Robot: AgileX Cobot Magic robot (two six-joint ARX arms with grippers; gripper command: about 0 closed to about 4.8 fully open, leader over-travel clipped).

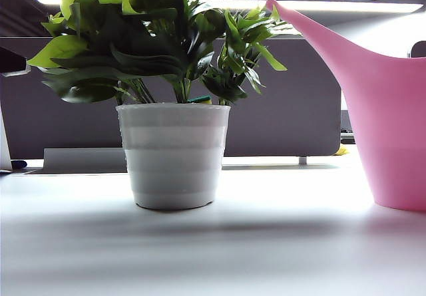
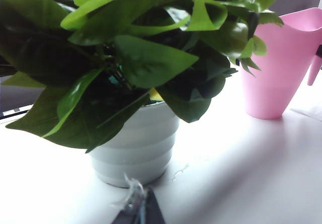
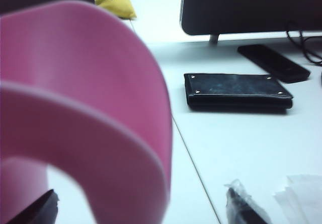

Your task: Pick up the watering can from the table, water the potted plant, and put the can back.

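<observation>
Watering can place: the watering can (image 1: 389, 123) stands upright on the table (image 1: 266, 243) at the right of the scene, just right of the potted plant (image 1: 172, 103) and apart from it, its spout slanting up and left toward the leaves.
Why there: judged as its resting spot, near enough to the pot that a tilt would bring the spout over the foliage.
Right pincer: the right pincer (image 3: 141, 206) sits low, right next to the can's curved pink band, probably the handle, with two dark fingertips (image 3: 35, 209) spread wide on either side of it; nothing is pinched, so the lift looks not yet begun.
Left pincer: the left pincer (image 2: 138, 209) shows only as a dark tip on the near side of the white pot; its state cannot be told.
Can's look: smooth pink plastic, flared body, long tapering spout, taller than the pot.
Beyond: a black wallet (image 3: 236, 90) lies far behind the can.
</observation>
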